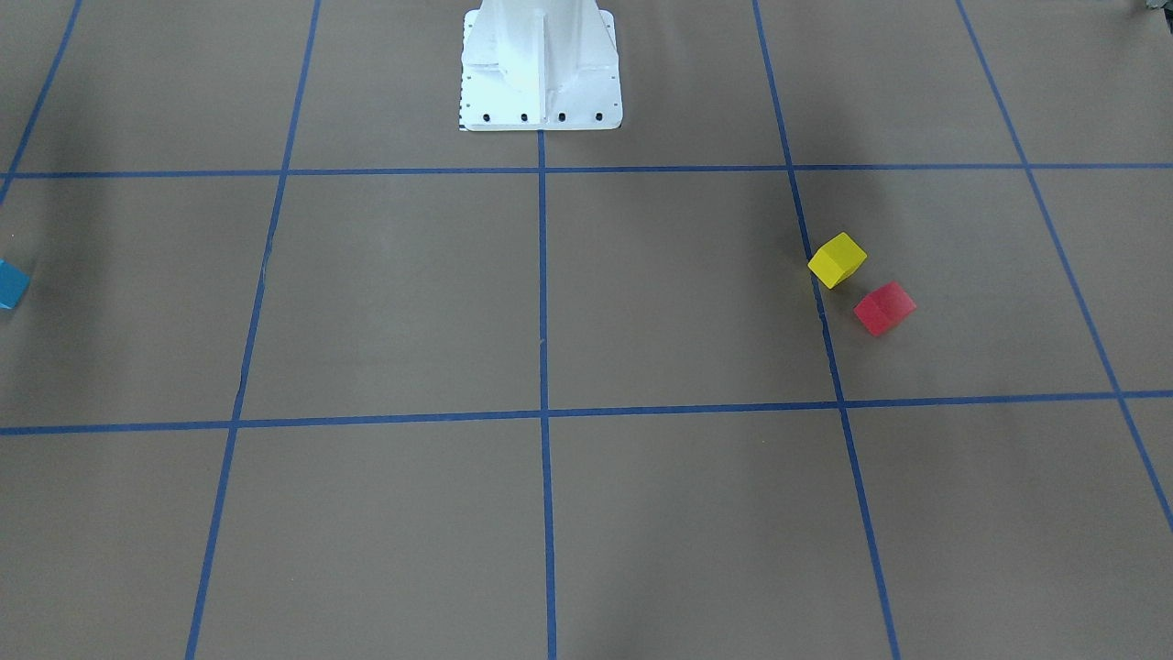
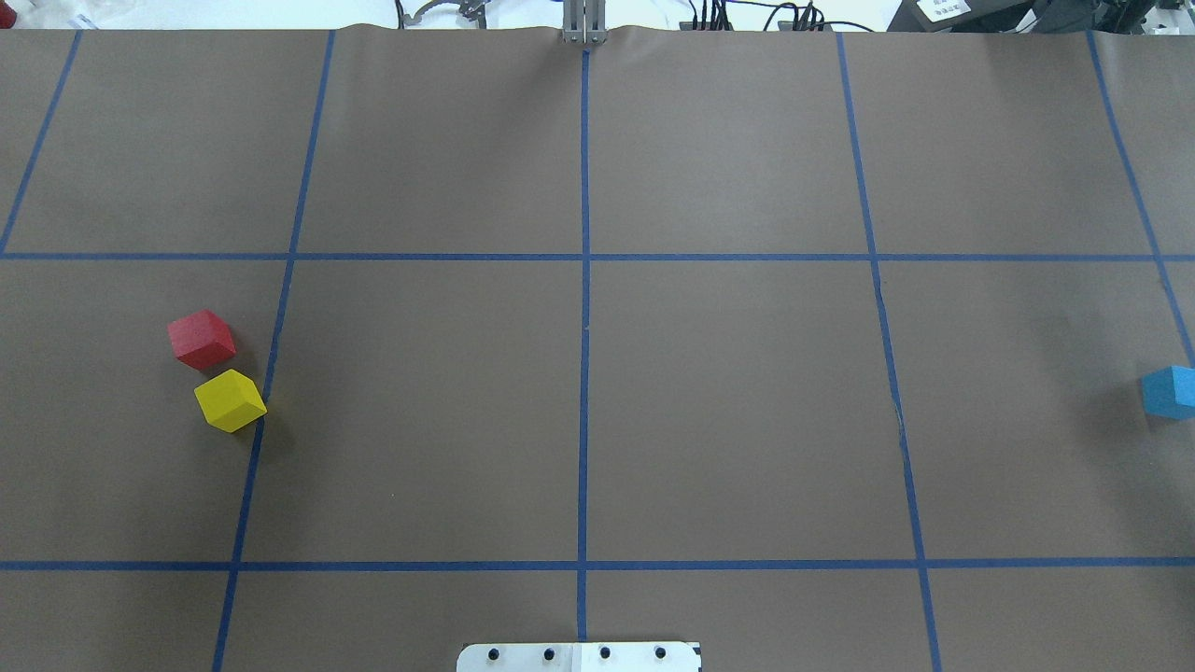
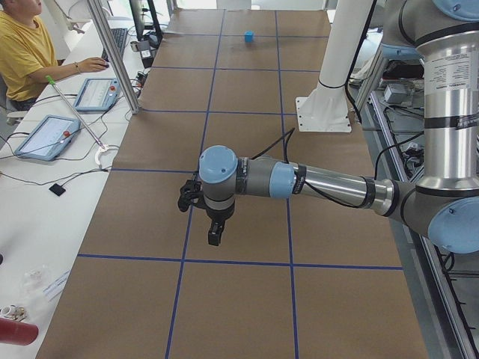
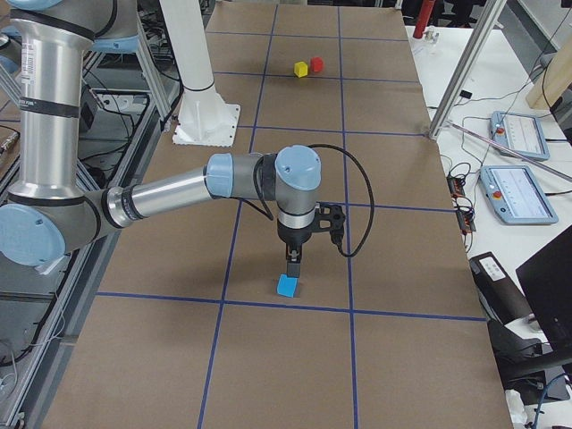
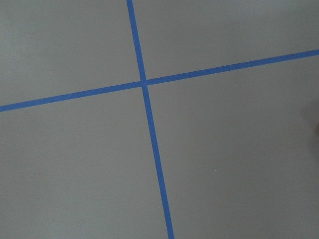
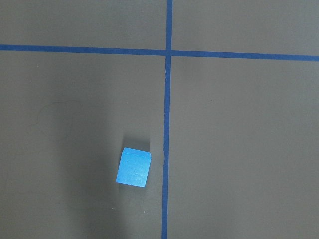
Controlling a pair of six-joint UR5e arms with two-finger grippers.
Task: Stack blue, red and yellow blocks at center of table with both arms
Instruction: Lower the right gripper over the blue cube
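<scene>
Near edge, mid-bench: robot base plate (image 2: 579, 656).
Further out, left end: yellow block (image 2: 230, 400), corner against a tape line (image 2: 264, 411). Red block (image 2: 202, 339) sits just beside it on the far side; can't tell if they touch.
Right end, well in from the bench edge: blue block (image 2: 1169, 392).
Middle of the table (image 2: 728, 420) holds no block, so nothing is stacked yet.

Right gripper (image 4: 291, 259) hangs high above blue. It's seen side-on only, so I can't tell if the fingers are spread or pressed together.
Left gripper (image 3: 215, 232) hovers over the left end. Same there, can't tell. Its wrist cam shows tape only, no block.

Likely step: right arm picks blue.
In the right wrist view blue sits left and low of centre, slightly skewed to the tape line.
I'd shift over it, yaw to square the fingers on two flat faces, drop straight and grip low.
</scene>
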